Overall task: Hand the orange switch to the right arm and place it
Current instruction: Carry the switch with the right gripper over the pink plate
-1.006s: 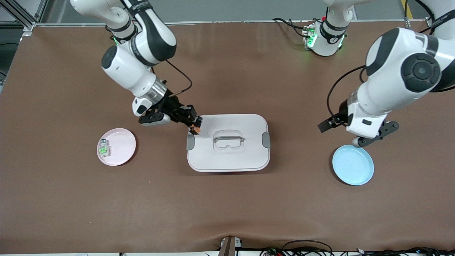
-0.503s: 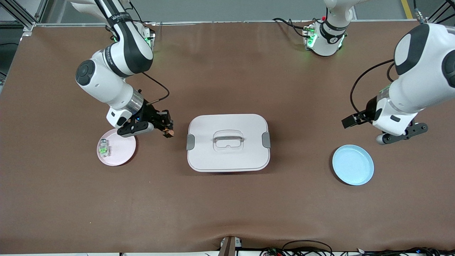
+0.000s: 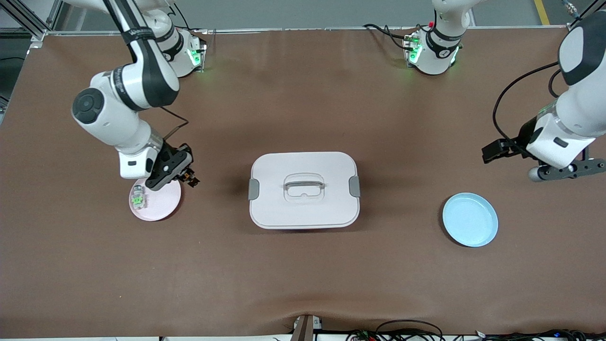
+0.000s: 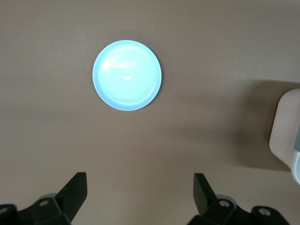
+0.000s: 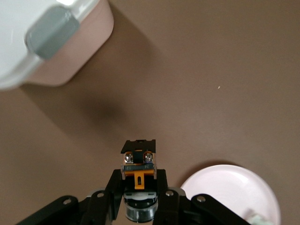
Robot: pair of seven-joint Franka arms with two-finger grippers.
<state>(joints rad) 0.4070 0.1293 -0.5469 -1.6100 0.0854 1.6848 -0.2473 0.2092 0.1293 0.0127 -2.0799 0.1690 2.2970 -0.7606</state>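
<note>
carried away from the lidded box point(image 3: 304, 189), the orange switch point(image 3: 191, 179) had travelled in the right claw point(image 3: 188, 176) to the edge of the pink plate point(image 3: 163, 202), clamped between the fingers above the tabletop point(image 3: 303, 274). that plate already held a green-centred block point(image 3: 138, 199). the left claw point(image 3: 558, 171) had withdrawn, fingers apart and empty, hanging over bare tabletop near the blue plate point(image 3: 470, 219). handover judged complete; placing remained outstanding.
</note>
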